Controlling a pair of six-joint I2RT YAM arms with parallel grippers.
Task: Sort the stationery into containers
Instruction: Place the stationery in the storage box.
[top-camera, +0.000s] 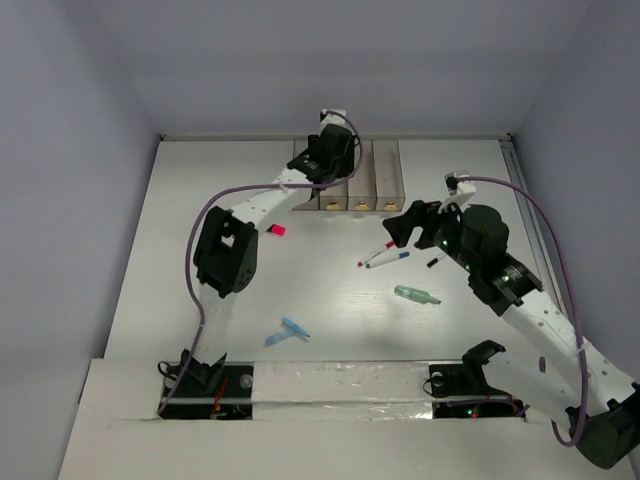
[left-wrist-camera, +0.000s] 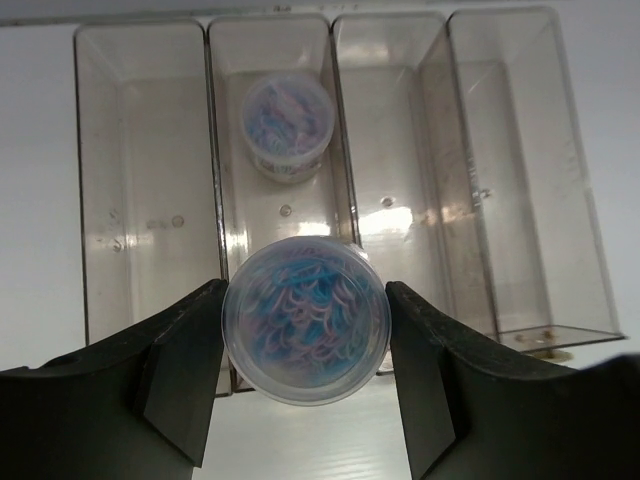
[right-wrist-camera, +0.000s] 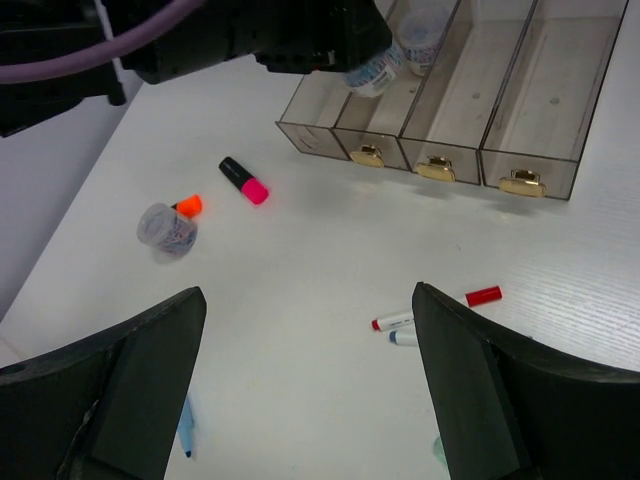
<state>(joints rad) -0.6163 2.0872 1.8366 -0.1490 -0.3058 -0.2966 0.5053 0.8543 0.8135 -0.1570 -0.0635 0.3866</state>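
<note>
Left wrist view: left gripper (left-wrist-camera: 305, 345) clamped on round clear jar (left-wrist-camera: 305, 320) packed with blue and pink loops, one black finger pressed to each side. Held over near end of second bin from left in row of four bins (left-wrist-camera: 440, 150); contact with bin not discernible. Second jar (left-wrist-camera: 288, 115), same contents, farther back inside that same bin.

Right wrist view: right gripper (right-wrist-camera: 310, 400) spread wide, nothing between fingers, hovering over table (right-wrist-camera: 300, 260). Just ahead and to its right: red-capped pen (right-wrist-camera: 440, 308) and blue-capped pen (right-wrist-camera: 403, 338), side by side, close together. Farther left: pink-tipped marker (right-wrist-camera: 244, 181) lying alone; orange-tipped marker (right-wrist-camera: 188, 205) just beside third jar (right-wrist-camera: 167, 230), both on table. Gold knobs (right-wrist-camera: 435, 170) on bin fronts.

Top external view: light-blue pieces (top-camera: 290, 330) mid-table toward near edge; green piece (top-camera: 417, 295) near right arm, well apart from blue ones.
</note>
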